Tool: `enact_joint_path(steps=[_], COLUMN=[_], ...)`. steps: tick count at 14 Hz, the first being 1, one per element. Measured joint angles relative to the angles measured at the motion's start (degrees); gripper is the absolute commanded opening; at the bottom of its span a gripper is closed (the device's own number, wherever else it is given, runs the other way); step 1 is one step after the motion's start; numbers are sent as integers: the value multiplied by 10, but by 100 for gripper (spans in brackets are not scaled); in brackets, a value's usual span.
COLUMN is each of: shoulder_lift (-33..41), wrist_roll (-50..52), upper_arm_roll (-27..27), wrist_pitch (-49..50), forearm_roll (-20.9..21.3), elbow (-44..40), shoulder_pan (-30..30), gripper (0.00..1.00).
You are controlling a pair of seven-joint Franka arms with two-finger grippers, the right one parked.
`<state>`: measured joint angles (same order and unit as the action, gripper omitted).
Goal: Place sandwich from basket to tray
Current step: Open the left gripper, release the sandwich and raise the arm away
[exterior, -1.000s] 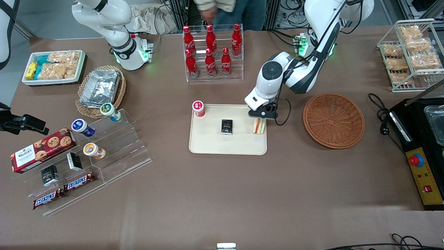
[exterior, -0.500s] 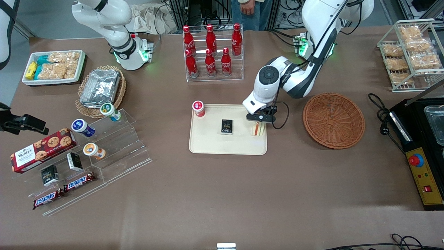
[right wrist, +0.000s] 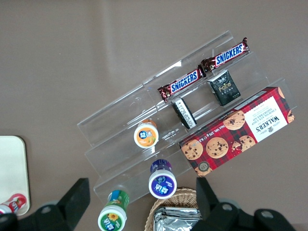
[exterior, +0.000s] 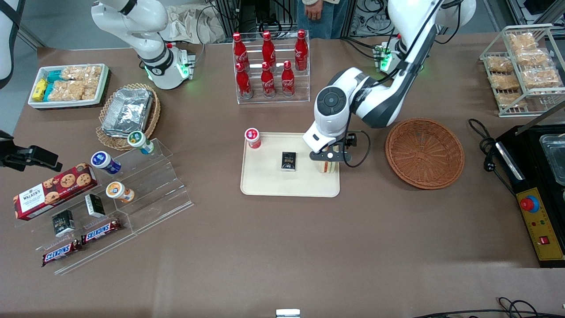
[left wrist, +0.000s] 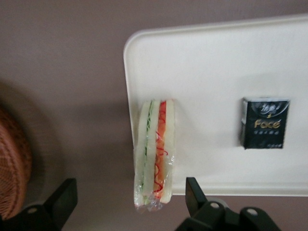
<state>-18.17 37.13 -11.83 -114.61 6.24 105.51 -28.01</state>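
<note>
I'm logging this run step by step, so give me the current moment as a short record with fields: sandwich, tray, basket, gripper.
sandwich: standing on its edge on the tray, near the rim closest to the basket
tray: also holds a small black packet and a red-capped cup; bare part at
basket: nothing in it
gripper: above the sandwich, fingers open on either side, not touching it

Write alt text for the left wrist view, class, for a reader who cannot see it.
A wrapped sandwich stands on its edge on the cream tray, by the tray's rim, between the spread fingers of the open gripper above it. A small black packet also lies on the tray, and the wicker basket's edge shows on the brown table.
</note>
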Motion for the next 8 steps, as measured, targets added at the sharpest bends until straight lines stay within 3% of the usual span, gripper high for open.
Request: enact_joint_path(steps=[4,8], shoulder_lift=[35,97], wrist_roll=[-15,-118], upper_arm_roll=[1,4], wrist_pitch=[47,161], forearm_roll=[-6,-69], elbow=[-75,-122], shoulder_pan=[52,130], gripper=[100,100])
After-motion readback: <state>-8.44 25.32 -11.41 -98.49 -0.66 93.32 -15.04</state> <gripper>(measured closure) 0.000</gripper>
